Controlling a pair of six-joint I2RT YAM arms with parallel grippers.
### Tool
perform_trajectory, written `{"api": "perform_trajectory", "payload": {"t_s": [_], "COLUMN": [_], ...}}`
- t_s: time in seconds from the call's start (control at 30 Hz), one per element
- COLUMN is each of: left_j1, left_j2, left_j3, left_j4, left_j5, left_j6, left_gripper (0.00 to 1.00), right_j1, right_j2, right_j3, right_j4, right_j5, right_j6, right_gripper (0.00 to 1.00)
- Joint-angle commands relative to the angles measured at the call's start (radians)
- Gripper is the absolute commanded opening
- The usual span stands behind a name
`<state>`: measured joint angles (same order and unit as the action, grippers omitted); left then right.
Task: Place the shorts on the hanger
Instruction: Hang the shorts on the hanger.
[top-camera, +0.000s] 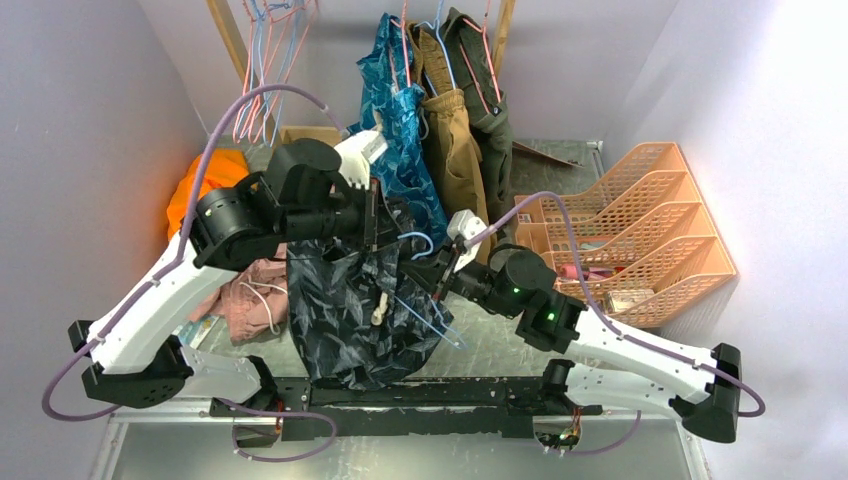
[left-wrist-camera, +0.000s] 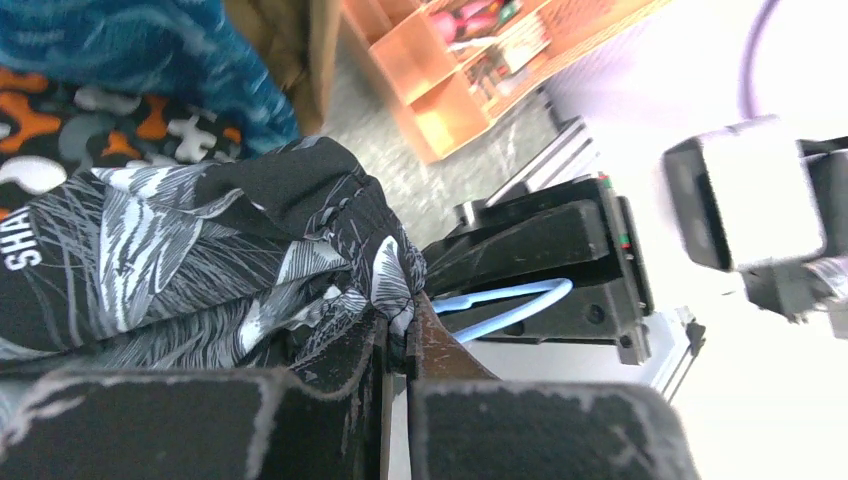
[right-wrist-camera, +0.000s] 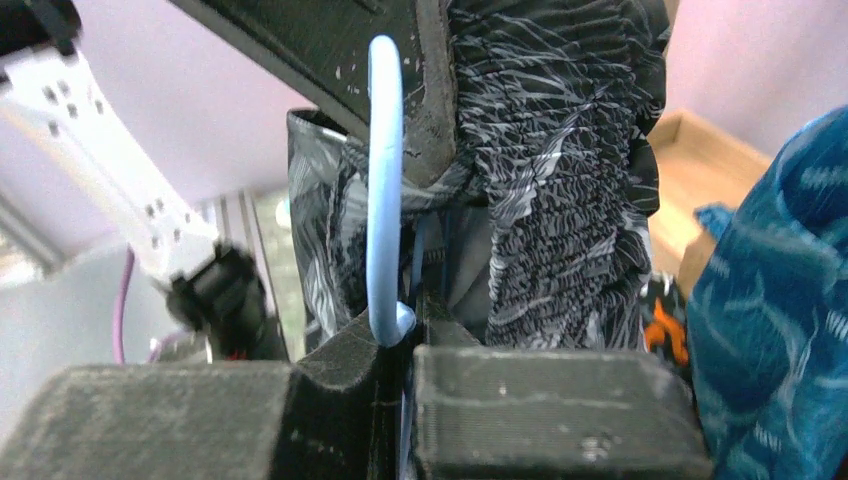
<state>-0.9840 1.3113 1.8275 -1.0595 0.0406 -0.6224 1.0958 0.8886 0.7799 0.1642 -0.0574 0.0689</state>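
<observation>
Left jaws are clamped on the bunched shorts (left-wrist-camera: 230, 250), right jaws are clamped on the hanger (right-wrist-camera: 385, 180) wire just beside them. I'd hold both tight and slide the wire into the waist slowly.

White letters "SHA", cut off by the frame edge, stand on the dark charcoal leaf-printed fabric shorts (left-wrist-camera: 150, 270) at nine o'clock.

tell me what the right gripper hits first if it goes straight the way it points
Probably the bunched dark charcoal leaf-print fabric shorts, hanging directly ahead of the right gripper, which is shut on the thin light-blue wire hanger. The left gripper's black jaw sits close beside that line; depth is unclear.
</observation>
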Motion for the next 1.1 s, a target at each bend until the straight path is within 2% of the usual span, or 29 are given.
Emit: {"api": "perform_trajectory", "payload": {"t_s": [0.0, 0.1, 0.27, 0.43, 0.53, 0.6, 0.7, 0.77, 0.8, 1.07], "left_j1": [-0.006, -0.006, -0.005, -0.005, -0.006, -0.006, -0.005, -0.005, -0.005, -0.006], "left_j2": [-0.015, -0.018, 0.005, 0.012, -0.003, -0.014, -0.032, -0.043, -0.045, -0.045], "left_j3": [0.076, 0.096, 0.166, 0.185, 0.164, 0.155, 0.14, 0.124, 0.118, 0.139], "left_j4": [0.206, 0.239, 0.271, 0.33, 0.342, 0.334, 0.333, 0.347, 0.355, 0.393], "left_j5": [0.149, 0.172, 0.215, 0.252, 0.247, 0.234, 0.211, 0.203, 0.204, 0.249], "left_j6": [0.015, 0.02, 0.024, 0.011, 0.006, 0.006, -0.004, -0.011, -0.013, -0.016], "left_gripper": [0.07, 0.07, 0.07, 0.07, 0.08, 0.16, 0.46, 0.63, 0.68, 0.72], "right_j1": [-0.001, -0.002, -0.002, -0.002, -0.01, -0.02, -0.035, -0.041, -0.044, -0.052], "right_j2": [0.032, 0.058, 0.104, 0.105, 0.115, 0.121, 0.122, 0.117, 0.115, 0.105], "right_j3": [-0.045, -0.077, -0.078, -0.141, -0.166, -0.178, -0.196, -0.203, -0.203, -0.228], "right_j4": [0.411, 0.609, 0.772, 1.017, 1.099, 1.123, 1.158, 1.181, 1.186, 1.251], "right_j5": [0.111, 0.087, 0.045, 0.12, 0.135, 0.122, 0.098, 0.088, 0.082, 0.08], "right_j6": [0.055, 0.086, 0.133, 0.167, 0.179, 0.209, 0.268, 0.294, 0.304, 0.342], "right_gripper": [0.0, 0.0, 0.0, 0.0, 0.0, 0.0, 0.0, 0.0, 0.0, 0.0]}}
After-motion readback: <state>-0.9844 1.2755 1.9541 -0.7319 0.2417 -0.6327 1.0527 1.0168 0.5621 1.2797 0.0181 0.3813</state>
